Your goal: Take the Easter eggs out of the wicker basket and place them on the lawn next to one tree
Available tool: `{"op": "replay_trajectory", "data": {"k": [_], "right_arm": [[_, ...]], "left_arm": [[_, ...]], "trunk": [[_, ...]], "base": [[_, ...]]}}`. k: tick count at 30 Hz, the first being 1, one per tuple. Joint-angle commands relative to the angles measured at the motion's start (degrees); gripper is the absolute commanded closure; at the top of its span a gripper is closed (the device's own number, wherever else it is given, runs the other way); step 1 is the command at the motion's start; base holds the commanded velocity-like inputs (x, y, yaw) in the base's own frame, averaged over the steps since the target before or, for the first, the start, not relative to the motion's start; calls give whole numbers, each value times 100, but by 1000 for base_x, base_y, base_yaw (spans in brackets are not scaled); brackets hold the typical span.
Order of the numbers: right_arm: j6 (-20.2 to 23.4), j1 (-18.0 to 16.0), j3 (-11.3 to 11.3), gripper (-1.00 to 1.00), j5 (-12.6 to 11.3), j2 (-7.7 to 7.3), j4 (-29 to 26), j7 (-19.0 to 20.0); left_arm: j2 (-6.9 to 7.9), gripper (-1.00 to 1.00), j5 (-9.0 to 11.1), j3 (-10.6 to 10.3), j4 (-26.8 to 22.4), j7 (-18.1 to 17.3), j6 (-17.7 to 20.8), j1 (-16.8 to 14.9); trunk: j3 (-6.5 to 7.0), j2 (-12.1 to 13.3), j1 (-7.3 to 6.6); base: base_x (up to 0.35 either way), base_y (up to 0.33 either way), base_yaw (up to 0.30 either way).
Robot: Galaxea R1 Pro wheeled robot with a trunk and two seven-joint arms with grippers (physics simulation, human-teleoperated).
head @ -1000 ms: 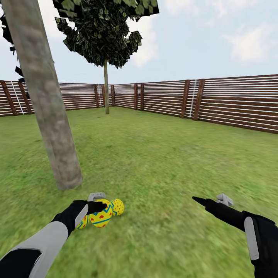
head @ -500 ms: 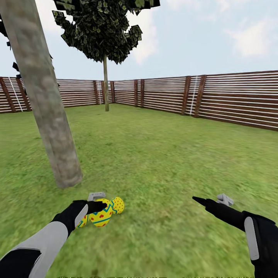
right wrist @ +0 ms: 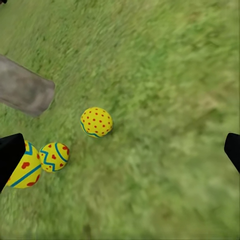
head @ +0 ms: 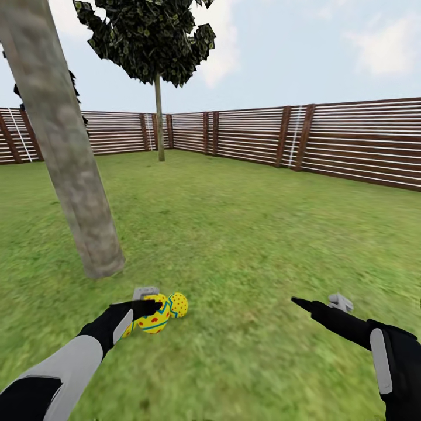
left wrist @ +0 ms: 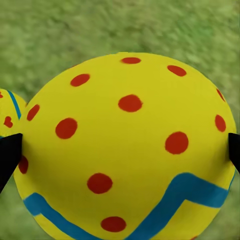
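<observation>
My left gripper hangs low, fingers spread wide. My right gripper is held out forward, its fingers parted too.

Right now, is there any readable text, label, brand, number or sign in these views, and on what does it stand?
None: no words, numbers, brands or signs can be read.
The Easter eggs carry only painted marks: red dots and a blue zigzag band, no letters.
The tree trunk, the fence and the lawn are unmarked.
The left gripper and the right gripper show no lettering.
</observation>
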Motion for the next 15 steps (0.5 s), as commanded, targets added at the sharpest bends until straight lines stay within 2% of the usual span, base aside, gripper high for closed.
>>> {"op": "replay_trajectory", "data": {"k": [1, 15], "right_arm": [[46, -4, -7, -100, -47, 5, -3, -14], [36, -4, 49, -100, -105, 25, -7, 16]], "left_arm": [[7, 100, 57, -46, -9, 3, -9, -2], [7, 100, 51, -46, 0, 4, -333, 7]], "trunk": [[-28, -4, 1], [-339, -23, 37]], "base": [[0, 0, 0], [0, 0, 0]]}}
